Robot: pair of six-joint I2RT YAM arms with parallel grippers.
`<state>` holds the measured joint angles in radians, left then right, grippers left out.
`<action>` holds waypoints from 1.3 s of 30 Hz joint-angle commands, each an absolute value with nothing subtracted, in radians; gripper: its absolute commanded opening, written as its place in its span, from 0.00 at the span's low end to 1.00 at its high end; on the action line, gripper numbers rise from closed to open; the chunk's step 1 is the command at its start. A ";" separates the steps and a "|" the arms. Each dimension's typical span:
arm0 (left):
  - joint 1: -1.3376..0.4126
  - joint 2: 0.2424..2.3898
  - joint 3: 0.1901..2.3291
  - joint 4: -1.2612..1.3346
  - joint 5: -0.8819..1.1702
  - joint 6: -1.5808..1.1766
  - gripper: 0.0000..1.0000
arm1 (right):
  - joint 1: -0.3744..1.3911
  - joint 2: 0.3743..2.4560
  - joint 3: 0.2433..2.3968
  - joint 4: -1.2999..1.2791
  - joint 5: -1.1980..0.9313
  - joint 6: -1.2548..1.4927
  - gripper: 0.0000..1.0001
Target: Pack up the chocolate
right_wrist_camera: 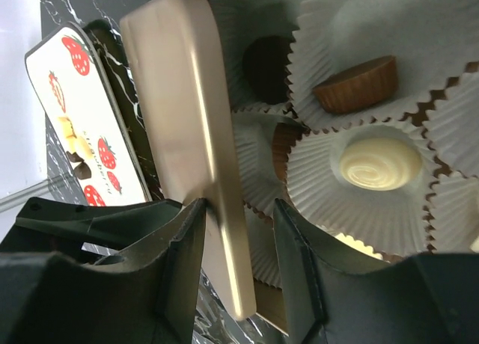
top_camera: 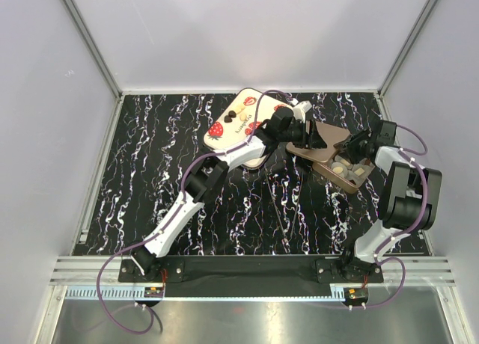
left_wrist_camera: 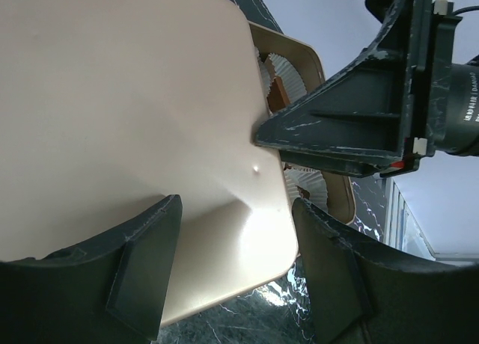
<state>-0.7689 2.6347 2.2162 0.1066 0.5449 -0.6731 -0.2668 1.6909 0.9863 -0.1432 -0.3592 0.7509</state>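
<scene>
Right gripper (right_wrist_camera: pixel 239 202) jaws stand spread astride the edge of the tilted brown lid (right_wrist_camera: pixel 179 97), with a gap showing on one side. Left gripper (left_wrist_camera: pixel 238 202) jaws are spread over the lid's broad face. Behind the lid, the chocolate (right_wrist_camera: pixel 370 163) sits in white paper cups (right_wrist_camera: pixel 419 120) inside the brown box (left_wrist_camera: pixel 308 60) toward the far right corner of the table (top_camera: pixel 150 149), and a few more pieces lie on the strawberry tray (right_wrist_camera: pixel 82 106) by the far edge.

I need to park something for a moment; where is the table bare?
Bare: the left side of the table, between the side wall and the left arm. Crowded: back centre and right, where the strawberry tray, lid, chocolate box and right arm bunch together.
</scene>
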 commanded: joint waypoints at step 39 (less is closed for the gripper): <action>-0.727 2.531 2.161 0.074 0.497 -0.618 0.69 | -0.506 1.462 0.876 -0.046 -0.704 0.600 0.00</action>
<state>-0.7204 2.5401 2.1368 0.0360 0.4965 -0.6220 -0.4694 1.5284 0.8852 0.0196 -0.6571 0.6556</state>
